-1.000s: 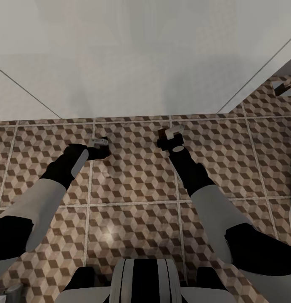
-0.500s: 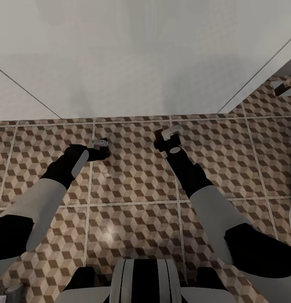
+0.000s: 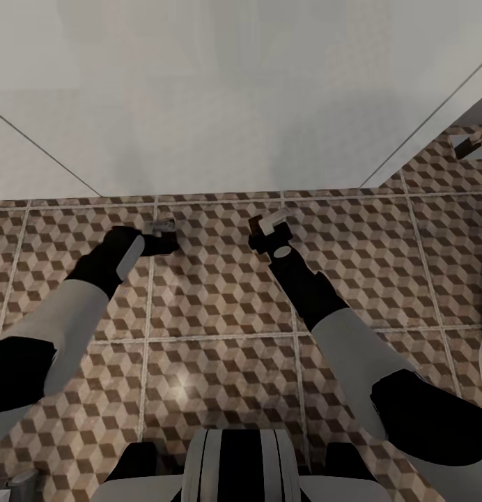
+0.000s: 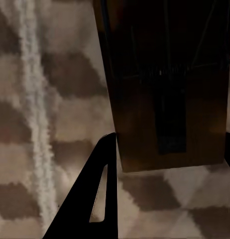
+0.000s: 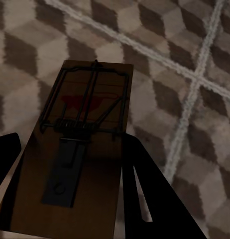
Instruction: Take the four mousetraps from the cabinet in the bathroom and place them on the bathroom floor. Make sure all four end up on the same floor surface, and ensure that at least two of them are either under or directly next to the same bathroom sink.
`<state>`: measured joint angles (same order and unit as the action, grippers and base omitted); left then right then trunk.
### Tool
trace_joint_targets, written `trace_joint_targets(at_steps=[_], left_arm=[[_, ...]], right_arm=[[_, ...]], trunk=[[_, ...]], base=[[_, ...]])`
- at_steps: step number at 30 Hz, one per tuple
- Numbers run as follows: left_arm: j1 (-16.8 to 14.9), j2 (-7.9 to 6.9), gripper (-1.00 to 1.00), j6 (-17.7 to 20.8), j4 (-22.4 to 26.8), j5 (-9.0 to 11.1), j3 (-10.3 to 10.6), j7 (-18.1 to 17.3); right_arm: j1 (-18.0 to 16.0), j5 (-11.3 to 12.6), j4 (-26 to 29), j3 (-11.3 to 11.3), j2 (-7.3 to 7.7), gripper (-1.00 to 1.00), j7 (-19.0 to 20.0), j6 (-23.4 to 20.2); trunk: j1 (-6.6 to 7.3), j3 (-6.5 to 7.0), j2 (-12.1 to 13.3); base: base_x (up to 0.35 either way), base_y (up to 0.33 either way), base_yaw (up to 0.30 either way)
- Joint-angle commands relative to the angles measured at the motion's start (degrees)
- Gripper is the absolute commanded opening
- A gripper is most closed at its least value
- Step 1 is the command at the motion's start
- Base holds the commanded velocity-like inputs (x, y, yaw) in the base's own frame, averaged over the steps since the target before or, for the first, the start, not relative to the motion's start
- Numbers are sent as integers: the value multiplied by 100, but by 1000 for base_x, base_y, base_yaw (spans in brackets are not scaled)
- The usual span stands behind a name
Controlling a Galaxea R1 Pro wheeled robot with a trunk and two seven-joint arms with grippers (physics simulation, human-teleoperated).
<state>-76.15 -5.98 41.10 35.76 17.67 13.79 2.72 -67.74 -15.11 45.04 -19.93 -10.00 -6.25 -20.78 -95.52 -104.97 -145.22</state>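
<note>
Mousetrap [image 5: 77, 164] clamped in right end effector [image 5: 70, 199]; left end effector [image 4: 165, 164] grips another mousetrap [image 4: 167, 84] over open bathroom floor [image 3: 220, 362].

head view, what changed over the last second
The left arm reached a little farther forward toward the wall, and the right arm swung left. The left gripper moved up the picture, and the right gripper moved left. Each still grips a mousetrap above the floor. The camera, wall and tiles stayed put.
</note>
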Motion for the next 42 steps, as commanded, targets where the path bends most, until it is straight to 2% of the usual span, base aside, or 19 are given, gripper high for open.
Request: trace_joint_targets(at_steps=[1,9,22,29,42], left_arm=[[-26,-9,-100,21,3,34,36,35],[-97,-9,-100,21,-19,26,36,36],[-102,-13,-100,5,-315,26,36,27],[-102,-9,-100,-5,-322,26,36,27],[-102,-7,-100,6,-63,34,36,11]], right_arm=[[-3,-21,5,-18,0,-100,1,-39],[-3,-18,5,-28,0,-100,1,-40],[-3,-9,-32,-25,0,-100,-5,-78],[-9,-1,-517,25,0,-100,23,-86],[-111,30,-933,42,0,-100,14,-85]], trunk=[[1,-3,-1],[1,-3,-1],[1,-3,-1],[1,-3,-1],[1,-3,-1]], base=[[0,0,0],[0,0,0],[0,0,0],[0,0,0],[0,0,0]])
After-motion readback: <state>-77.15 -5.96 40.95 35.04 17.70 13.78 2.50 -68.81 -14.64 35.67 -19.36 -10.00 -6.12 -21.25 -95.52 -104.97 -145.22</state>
